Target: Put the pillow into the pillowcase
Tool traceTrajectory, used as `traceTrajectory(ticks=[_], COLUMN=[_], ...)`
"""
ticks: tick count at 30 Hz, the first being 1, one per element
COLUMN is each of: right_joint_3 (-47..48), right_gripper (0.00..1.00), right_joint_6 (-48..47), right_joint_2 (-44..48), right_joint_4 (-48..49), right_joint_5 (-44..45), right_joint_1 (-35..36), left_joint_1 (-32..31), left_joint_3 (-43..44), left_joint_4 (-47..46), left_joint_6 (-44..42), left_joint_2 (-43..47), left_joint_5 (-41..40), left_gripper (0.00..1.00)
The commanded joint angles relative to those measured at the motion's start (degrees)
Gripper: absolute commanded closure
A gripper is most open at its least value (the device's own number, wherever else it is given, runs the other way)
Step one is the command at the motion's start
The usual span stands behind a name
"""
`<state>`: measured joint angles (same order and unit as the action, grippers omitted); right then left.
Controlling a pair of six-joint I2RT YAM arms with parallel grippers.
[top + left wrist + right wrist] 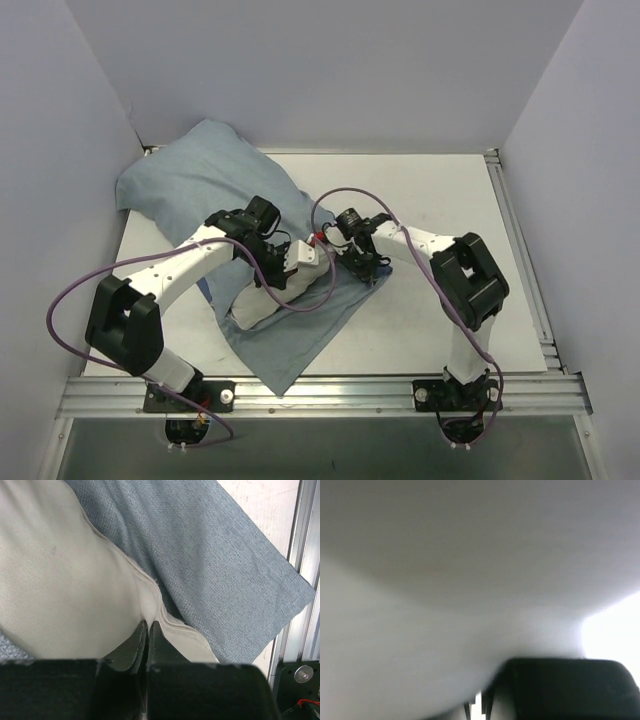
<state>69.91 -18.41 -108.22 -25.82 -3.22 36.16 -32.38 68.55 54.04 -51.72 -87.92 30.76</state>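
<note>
White-walled table (440, 200) — left gripper (148, 630) clenched on pillow (60, 580); right gripper's (362, 262) grip unclear.

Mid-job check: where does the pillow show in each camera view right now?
Top external: the pillow lies centre-left, between both arms, on the pillowcase.
Left wrist: fills the left half, its seam pinched in the left fingers.
Right wrist: only a white blur; cannot tell.
Shared landmark: the pillowcase.
</note>
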Motion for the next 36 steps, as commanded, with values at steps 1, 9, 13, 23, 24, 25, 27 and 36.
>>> traceTrajectory(ticks=[1,9,13,23,24,25,27,36], right_joint_3=[0.40,13.84,22.09,33.09,34.93,35.73,36.52,25.90], right_gripper=[1.00,1.00,1.00,1.00,1.00,1.00,1.00,1.00], right_joint_6=[-0.84,1.80,2.33,3.20,4.69,8.10,11.80,10.88], right_joint_2=[2.31,4.96,0.05,-12.70,-13.76,-15.77,-17.63,-11.75], right_joint_4=[-3.97,-15.20,-22.76,-31.04,-30.26,-29.99,-29.46,-25.59], right_joint_5=[3.75,-17.06,-30.15,-37.83,-34.69,-33.70,-30.37,-25.86], right_joint_1=[-4.07,-17.69,-23.06,-32.72,-33.69,-35.88,-38.34,-38.48], left_joint_1=[0.65,1.53,1.71,2.41,2.41,2.32,1.80,-0.47], left_joint_3=[-0.44,-1.67,-1.67,-1.40,-1.58,-1.76,-2.19,5.93], left_joint_4=[1.59,1.59,1.68,3.70,4.83,5.54,8.34,3.67], left_joint_6=[-1.71,-3.21,-3.73,-5.49,-6.45,-7.07,-9.52,8.79], left_joint_2=[1.26,1.52,1.00,0.82,1.34,1.78,2.66,1.19], left_joint_5=[2.37,2.20,2.20,2.54,2.55,2.55,1.94,-0.70], left_gripper=[1.00,1.00,1.00,1.00,1.00,1.00,1.00,0.44])
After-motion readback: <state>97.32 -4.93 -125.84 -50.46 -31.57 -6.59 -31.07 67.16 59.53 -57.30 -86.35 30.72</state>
